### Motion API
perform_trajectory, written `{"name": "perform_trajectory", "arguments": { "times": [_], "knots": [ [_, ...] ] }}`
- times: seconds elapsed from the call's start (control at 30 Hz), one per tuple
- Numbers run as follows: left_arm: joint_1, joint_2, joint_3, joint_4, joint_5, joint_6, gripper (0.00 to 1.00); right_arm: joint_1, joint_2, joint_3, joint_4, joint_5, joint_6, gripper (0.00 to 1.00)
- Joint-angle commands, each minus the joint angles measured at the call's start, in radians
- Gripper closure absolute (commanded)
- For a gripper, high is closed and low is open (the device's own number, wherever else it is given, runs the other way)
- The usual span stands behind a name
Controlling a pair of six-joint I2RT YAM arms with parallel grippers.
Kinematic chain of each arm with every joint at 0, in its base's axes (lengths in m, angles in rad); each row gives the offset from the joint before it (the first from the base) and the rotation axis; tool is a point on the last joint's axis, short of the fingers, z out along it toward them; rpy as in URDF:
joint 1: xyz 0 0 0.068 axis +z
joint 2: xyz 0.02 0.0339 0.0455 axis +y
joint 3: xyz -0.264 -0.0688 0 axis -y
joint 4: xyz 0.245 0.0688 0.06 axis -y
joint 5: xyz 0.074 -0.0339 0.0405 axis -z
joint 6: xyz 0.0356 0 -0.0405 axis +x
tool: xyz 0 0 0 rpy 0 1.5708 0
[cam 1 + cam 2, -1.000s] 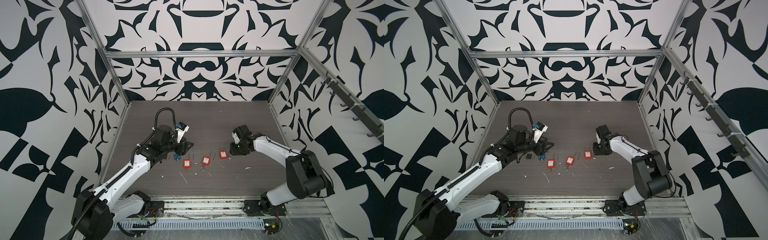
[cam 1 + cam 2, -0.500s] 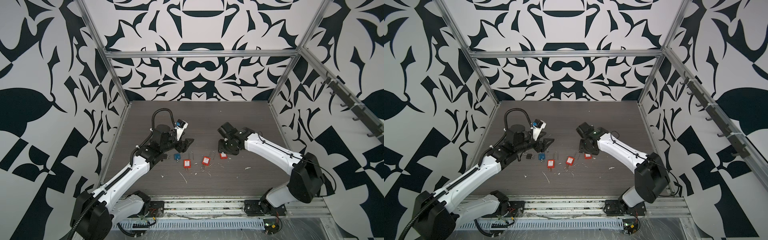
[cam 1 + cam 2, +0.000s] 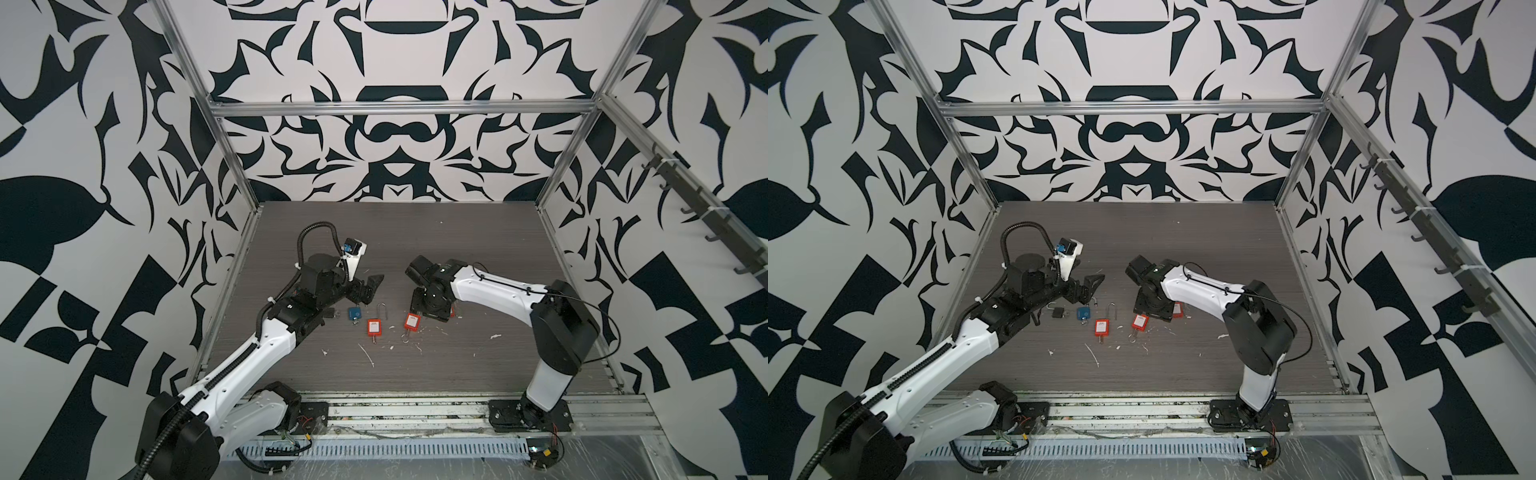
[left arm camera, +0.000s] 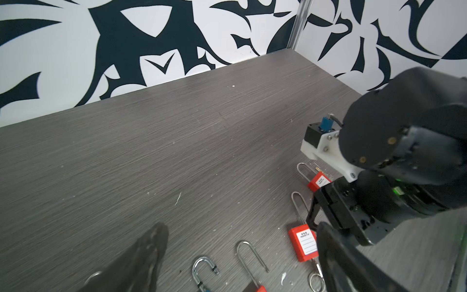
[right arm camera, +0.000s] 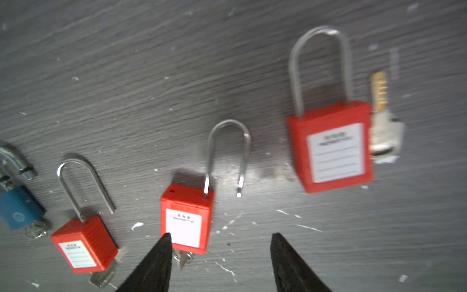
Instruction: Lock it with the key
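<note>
Hovering over the desk (image 5: pixel 126 75), our right fingers (image 5: pixel 151 265) stand open and empty, like our left fingers (image 4: pixel 141 257). Beneath lies an open red padlock (image 5: pixel 185 220), shackle sprung, inserted key (image 5: pixel 183 259) showing. A loose brass-tipped key (image 5: pixel 381 118) lies just beside the shut red padlock (image 5: pixel 331 146).

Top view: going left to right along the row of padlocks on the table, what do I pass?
black padlock → blue padlock → left red padlock → middle red padlock → right red padlock, partly hidden.
</note>
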Motion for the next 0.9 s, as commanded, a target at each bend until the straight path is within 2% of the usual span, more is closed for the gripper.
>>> {"name": "perform_trajectory", "arguments": {
  "times": [0.0,0.27,0.47,0.87],
  "knots": [
    [0.006,-0.036,-0.038,0.018,0.003,-0.021,0.05,0.025,0.035,0.074,0.013,-0.025,0.019,0.35],
    [0.015,-0.101,-0.082,-0.019,-0.030,0.001,0.04,0.038,0.136,0.158,-0.056,-0.033,-0.003,0.35],
    [0.019,-0.098,-0.063,-0.053,-0.035,0.011,0.03,0.040,0.148,0.137,-0.054,-0.045,0.010,0.35],
    [0.018,-0.073,-0.048,-0.075,-0.007,-0.001,0.04,0.065,0.057,0.127,-0.091,0.049,0.030,0.34]
  ]
}}
